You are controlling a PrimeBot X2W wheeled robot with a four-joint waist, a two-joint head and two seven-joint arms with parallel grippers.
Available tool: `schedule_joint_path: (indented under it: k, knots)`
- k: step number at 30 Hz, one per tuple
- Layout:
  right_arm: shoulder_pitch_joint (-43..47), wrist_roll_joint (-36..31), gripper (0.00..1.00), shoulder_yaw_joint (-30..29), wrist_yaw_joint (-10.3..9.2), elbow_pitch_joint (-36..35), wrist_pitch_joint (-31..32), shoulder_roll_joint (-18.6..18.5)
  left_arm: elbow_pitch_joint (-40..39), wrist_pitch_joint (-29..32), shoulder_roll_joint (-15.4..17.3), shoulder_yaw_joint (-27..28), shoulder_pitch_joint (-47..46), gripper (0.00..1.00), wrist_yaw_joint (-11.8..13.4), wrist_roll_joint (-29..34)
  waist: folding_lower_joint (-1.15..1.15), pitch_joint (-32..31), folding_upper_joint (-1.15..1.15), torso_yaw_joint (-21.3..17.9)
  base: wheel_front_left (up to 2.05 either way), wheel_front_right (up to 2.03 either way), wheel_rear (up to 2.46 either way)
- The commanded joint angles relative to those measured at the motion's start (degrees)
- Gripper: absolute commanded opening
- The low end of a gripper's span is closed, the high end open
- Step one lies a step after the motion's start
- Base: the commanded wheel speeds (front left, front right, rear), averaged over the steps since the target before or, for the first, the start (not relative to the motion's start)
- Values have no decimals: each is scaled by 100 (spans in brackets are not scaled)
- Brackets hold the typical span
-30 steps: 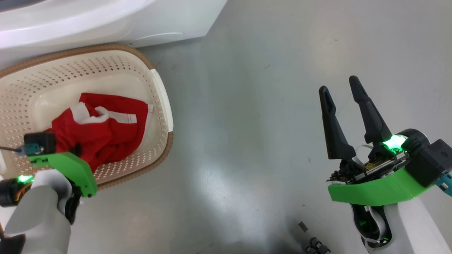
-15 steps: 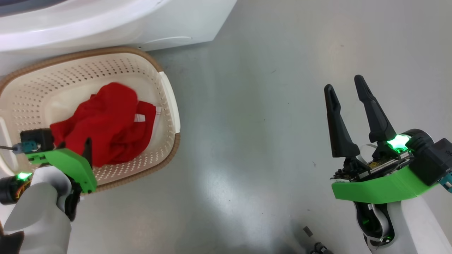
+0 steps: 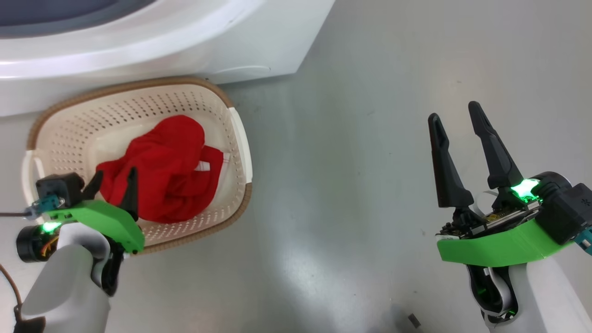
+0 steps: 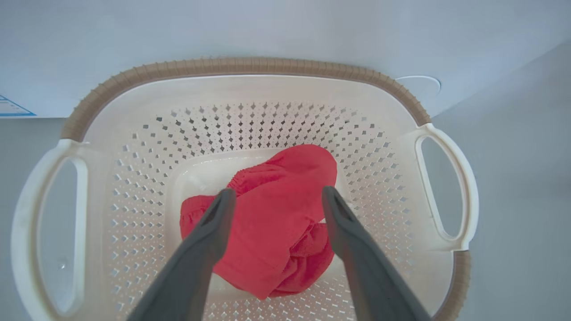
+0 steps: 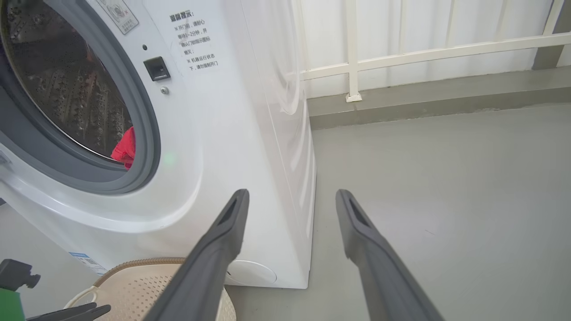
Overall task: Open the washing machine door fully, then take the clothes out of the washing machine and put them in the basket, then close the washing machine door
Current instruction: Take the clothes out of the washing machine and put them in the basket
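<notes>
left pincer (image 4: pixel 277 191) spread over clothes (image 4: pixel 267 236) in basket (image 4: pixel 250 67); chinese txt (image 5: pixel 195 41) on washer (image 5: pixel 250 116).

Floor (image 3: pixel 360 194): smooth grey, faint sheen, pale reflections. Washing machine (image 3: pixel 259 46) stands on it, white base flush to the ground. Basket (image 3: pixel 138 86) sits on the floor just in front of the machine's foot; whether they touch can't be told. Small dark scrap (image 3: pixel 411 318) lies alone at the near edge, well apart from the basket. Far side: raised grey kerb (image 5: pixel 424 100) carrying a white railing post (image 5: pixel 354 93).
</notes>
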Motion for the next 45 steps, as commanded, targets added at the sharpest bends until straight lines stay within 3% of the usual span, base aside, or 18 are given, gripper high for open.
schedule_joint_path:
  k: [1,11,18,27,39,45]
  knots:
    - [146,-48,100,61,36,-110,-36,-37,-188,-106,177,140,268,100,3,-52,0,-156,0,87,0,0,0]
    - [283,-172,100,-30,36,-26,-36,-37,-1668,-212,25,339,905,100,105,8,0,-545,0,225,0,0,0]
    - [388,-262,100,-113,36,48,-36,-37,-3533,-215,-120,613,1736,100,173,290,0,-876,0,277,0,0,0]
    - [611,-386,100,-222,36,130,-36,-37,-5023,-215,-359,873,2503,100,366,587,0,-1367,0,306,0,0,0]
    - [976,-631,100,-469,36,168,-36,-37,-5816,-216,-527,1076,3346,100,767,1213,0,-2025,0,345,0,0,0]
    - [1197,-653,100,-563,36,159,-36,-37,-5977,-216,-627,1284,3617,100,873,1142,0,-2306,0,386,0,0,0]
